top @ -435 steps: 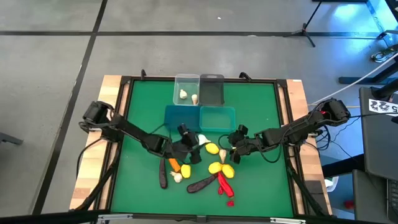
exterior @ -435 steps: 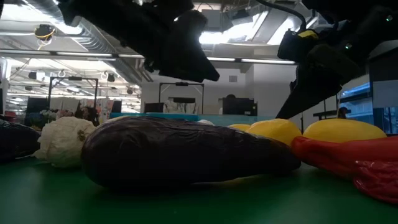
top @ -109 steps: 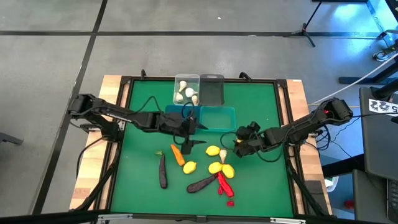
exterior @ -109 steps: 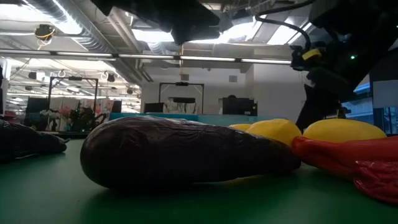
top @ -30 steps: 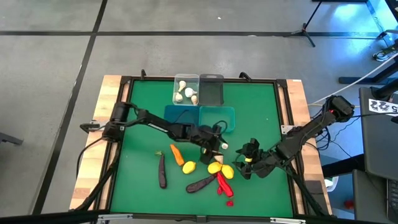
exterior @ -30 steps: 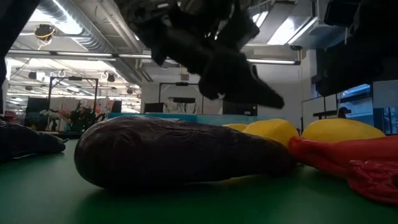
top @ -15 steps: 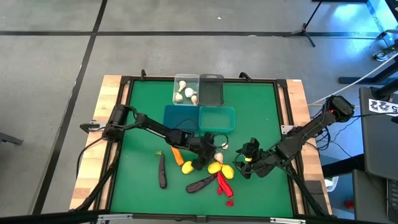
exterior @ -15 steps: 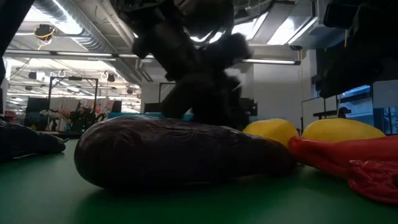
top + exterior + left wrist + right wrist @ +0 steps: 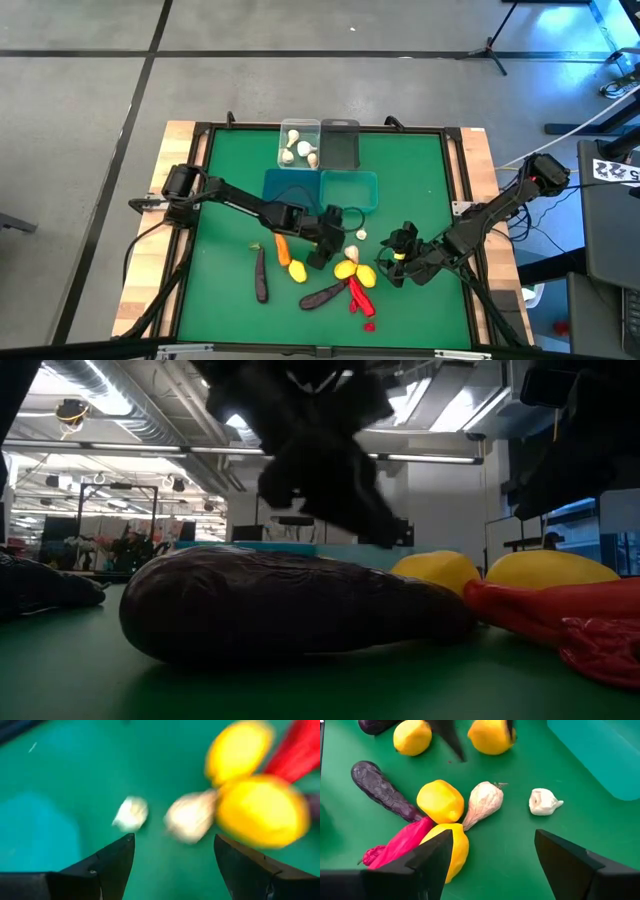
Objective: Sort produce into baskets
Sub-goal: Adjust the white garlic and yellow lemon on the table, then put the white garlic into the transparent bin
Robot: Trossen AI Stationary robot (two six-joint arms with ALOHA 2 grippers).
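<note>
Loose produce lies on the green mat at the near middle: a garlic bulb [image 9: 351,253] and a small garlic piece [image 9: 361,235], four lemons [image 9: 345,269], a carrot [image 9: 282,247], two eggplants [image 9: 325,295] and red chili peppers [image 9: 358,295]. My left gripper [image 9: 328,248] hovers open just left of the garlic, which shows ahead of its fingers [image 9: 190,820]. My right gripper [image 9: 393,262] waits open to the right of the lemons, with nothing between its fingers [image 9: 492,832]. The clear basket [image 9: 299,143] holds several garlic bulbs.
A dark grey basket [image 9: 341,143] stands beside the clear one at the far middle, with two teal baskets [image 9: 350,190] in front of them. In the low view an eggplant [image 9: 290,605] fills the foreground. Bare mat lies to the far left and far right.
My left gripper has come from beside the teal baskets toward the near edge, dipped down by the lemons and garlic, then lifted a little and tipped, staying open. My right arm has risen a little and shifted toward the near edge.
</note>
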